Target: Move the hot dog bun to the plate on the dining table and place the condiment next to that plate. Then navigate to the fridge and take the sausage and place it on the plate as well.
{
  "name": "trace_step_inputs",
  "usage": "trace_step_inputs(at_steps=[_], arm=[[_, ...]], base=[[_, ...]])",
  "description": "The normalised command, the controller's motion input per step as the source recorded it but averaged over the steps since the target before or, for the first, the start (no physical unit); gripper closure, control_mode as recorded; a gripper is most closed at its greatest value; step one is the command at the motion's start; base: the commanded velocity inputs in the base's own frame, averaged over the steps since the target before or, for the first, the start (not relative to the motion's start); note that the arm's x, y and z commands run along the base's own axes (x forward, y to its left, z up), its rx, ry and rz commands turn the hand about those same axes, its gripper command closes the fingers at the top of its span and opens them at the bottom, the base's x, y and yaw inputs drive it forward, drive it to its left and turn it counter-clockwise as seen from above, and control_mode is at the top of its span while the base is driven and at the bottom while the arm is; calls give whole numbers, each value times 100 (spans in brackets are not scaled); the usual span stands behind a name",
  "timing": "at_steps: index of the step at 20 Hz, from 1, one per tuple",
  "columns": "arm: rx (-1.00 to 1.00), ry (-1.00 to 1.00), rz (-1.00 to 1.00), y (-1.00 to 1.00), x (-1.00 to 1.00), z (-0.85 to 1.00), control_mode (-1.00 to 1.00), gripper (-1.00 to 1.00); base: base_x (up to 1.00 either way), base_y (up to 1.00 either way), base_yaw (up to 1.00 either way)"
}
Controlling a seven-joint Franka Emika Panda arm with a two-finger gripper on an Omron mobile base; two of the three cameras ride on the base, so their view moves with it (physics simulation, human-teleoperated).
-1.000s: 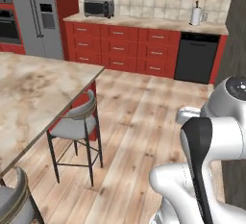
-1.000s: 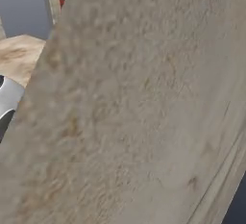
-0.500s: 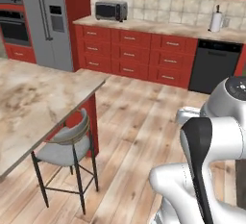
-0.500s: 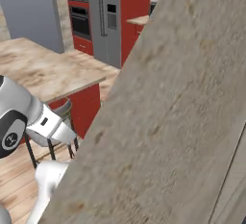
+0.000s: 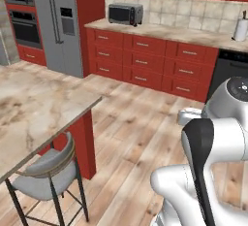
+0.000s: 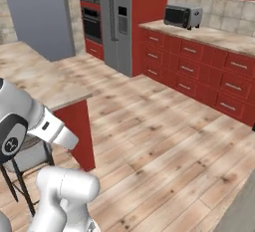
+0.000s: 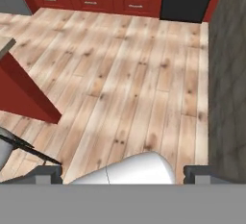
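Ahead, I see the fridge (image 5: 60,24) upright at far left; the gripper's grip I cannot tell.

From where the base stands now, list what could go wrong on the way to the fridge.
1. The dining table juts toward the open floor; its corner and red end panel lie close to the base's left, so a tight turn could clip them.
2. The grey stool sits tucked at that table edge, legs splayed outward, easy to snag.
3. The fridge stands between the black wall oven and red cabinets; stopping off-centre could leave its doors awkward to reach.
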Motion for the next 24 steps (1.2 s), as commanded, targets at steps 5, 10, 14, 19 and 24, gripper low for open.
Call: trace_step_inputs(at_steps=[5,10,14,19,24], arm=[[0,0,0,0,0,0,100,-100],[0,0,0,0,0,0,100,-100],[0,0,0,0,0,0,100,-100],[0,0,0,0,0,0,100,-100],[0,0,0,0,0,0,100,-100]], base=[[100,-49,24],[100,-46,23],[100,-42,23],[100,-40,22],[100,-13,14]])
